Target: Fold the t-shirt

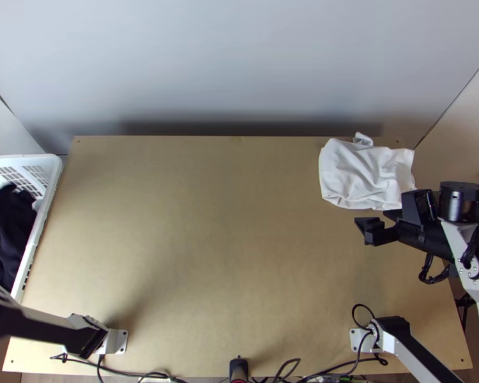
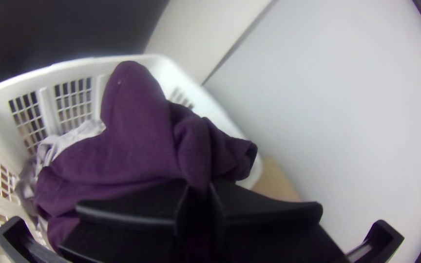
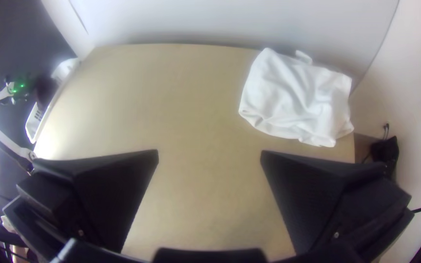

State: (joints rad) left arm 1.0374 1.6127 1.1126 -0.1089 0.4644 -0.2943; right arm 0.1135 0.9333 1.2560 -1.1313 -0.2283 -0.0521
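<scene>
Purple cloth (image 2: 137, 146) hangs bunched over the white basket (image 2: 86, 65) — pinched in the left end effector (image 2: 200, 189). Right end effector (image 1: 375, 221) is wide — near rumpled white cloth (image 1: 364, 172) on the table (image 1: 227, 242)

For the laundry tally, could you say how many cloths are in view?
3: white cloth far right on the table, purple cloth in the left gripper, pale cloth in the basket; more may be hidden.

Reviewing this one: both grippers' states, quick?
Left gripper: closed on the bunched dark purple fabric garment, over the white plastic basket.
Right gripper: open, holding nothing.
</scene>
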